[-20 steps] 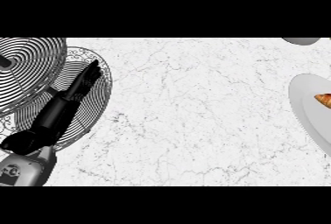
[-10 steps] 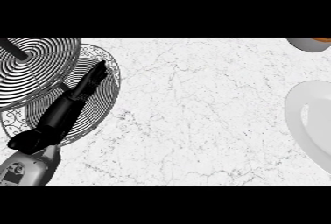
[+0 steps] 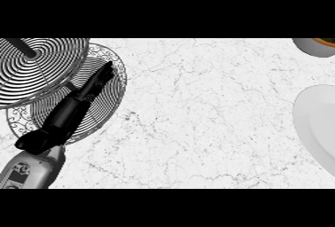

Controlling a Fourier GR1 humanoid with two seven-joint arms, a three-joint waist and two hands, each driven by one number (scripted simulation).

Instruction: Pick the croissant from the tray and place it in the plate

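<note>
Lying straight-fingered, holding nothing, left hand [image 3: 78, 104] over the wire rack [image 3: 98, 57] far left; plate [image 3: 317, 124] well apart right; croissant unseen.

Only one arm of the robot shows, at the lower left of the head view. Its forearm [image 3: 29, 170] is a light grey, smooth shell with rounded edges and some small dark markings and recesses on its side. The left hand [image 3: 72, 113] is fully black, long and narrow, with a matte finish and thin tapered fingers [image 3: 101, 77].
</note>
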